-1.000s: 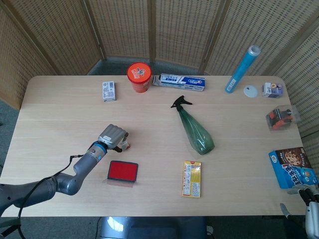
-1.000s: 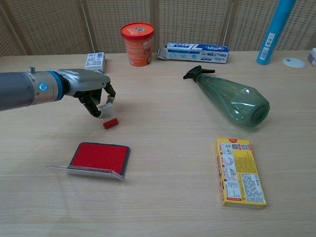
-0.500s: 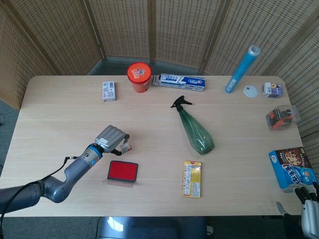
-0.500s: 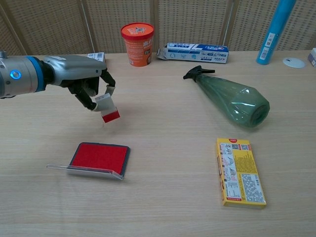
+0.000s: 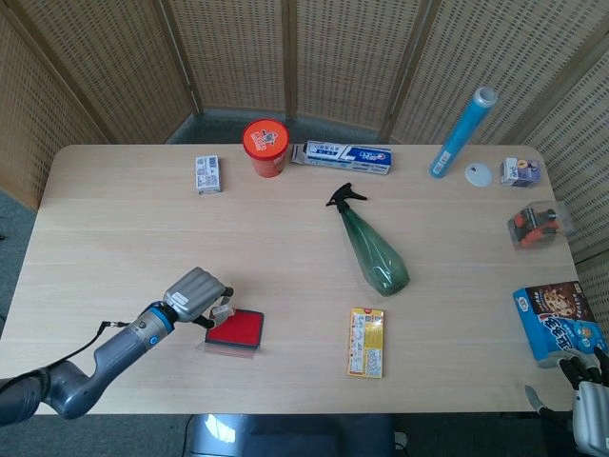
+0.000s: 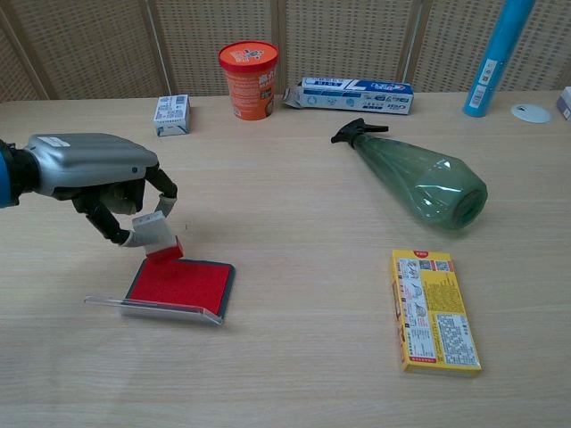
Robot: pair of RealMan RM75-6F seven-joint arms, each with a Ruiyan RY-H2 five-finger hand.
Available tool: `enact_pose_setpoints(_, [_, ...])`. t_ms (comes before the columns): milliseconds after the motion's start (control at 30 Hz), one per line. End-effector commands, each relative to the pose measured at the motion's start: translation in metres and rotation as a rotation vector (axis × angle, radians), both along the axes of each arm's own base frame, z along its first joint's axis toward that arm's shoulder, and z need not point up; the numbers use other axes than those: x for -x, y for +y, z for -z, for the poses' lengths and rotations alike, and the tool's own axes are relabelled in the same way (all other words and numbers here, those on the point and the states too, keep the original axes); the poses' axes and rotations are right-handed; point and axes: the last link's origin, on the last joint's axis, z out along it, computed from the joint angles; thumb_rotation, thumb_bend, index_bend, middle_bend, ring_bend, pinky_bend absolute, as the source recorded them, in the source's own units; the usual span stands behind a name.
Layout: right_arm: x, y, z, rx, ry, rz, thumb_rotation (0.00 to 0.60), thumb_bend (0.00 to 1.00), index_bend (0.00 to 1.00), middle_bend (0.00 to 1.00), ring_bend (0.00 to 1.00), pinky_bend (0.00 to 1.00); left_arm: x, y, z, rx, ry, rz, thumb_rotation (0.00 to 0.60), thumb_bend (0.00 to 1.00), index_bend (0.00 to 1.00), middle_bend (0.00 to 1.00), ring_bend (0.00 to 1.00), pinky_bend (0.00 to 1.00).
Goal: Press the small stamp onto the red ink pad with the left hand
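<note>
At the near left part of the table [image 5: 114, 238], the left hand [image 6: 94, 176] pinches the small stamp [image 6: 157, 234] between its fingertips, the other fingers curled around it. A second ago the stamp was still low, just above the wood, further from the robot than the red ink pad [image 6: 180, 283]; half a second ago it was lifted and tilted in the air. Now the hand has come toward the near side and to the left, and the stamp's red face hangs at the far left corner of the pad — touching it or just above it, the chest view does not let one decide. The stamp is tilted, not flat.

This means the carrying is almost done and the pressing is about to begin or only just beginning. The hand probably needs to level the stamp and bring it more over the middle of the red surface.

The right hand [image 5: 588, 407] shows only at the near right edge of the head view — whether its fingers are spread cannot be told
</note>
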Motion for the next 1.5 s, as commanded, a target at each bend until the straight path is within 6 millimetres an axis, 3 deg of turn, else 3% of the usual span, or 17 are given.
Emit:
enact_pose_setpoints(33, [0.0,0.0,0.0,0.001,0.0,0.0,0.594,0.24,0.45,0.37,0.24,0.06,0.003,-0.003,0.003,0.012,0.011,-0.005,0.525,0.4,0.63,1.0,1.0,1.0])
enact_pose_setpoints(967, [0.002,0.006,-0.004,0.014,-0.002,0.005,0.593,0.24,0.45,0.4,0.25,0.06,0.006,-0.005,0.037,0.052,0.088,0.019,0.536,0.4,0.63,1.0,1.0,1.0])
enact_pose_setpoints(1300, [0.003,0.008,-0.006,0.024,-0.001,0.004,0.591,0.24,0.45,0.4,0.25,0.06,0.004,-0.006,0.038,0.052,0.092,0.021,0.538,0.4,0.63,1.0,1.0,1.0])
enact_pose_setpoints(1500, [0.002,0.008,-0.006,0.025,0.0,-0.002,0.592,0.24,0.45,0.4,0.25,0.06,-0.005,0.002,0.021,-0.002,0.047,0.026,0.537,0.39,0.63,1.0,1.0,1.0])
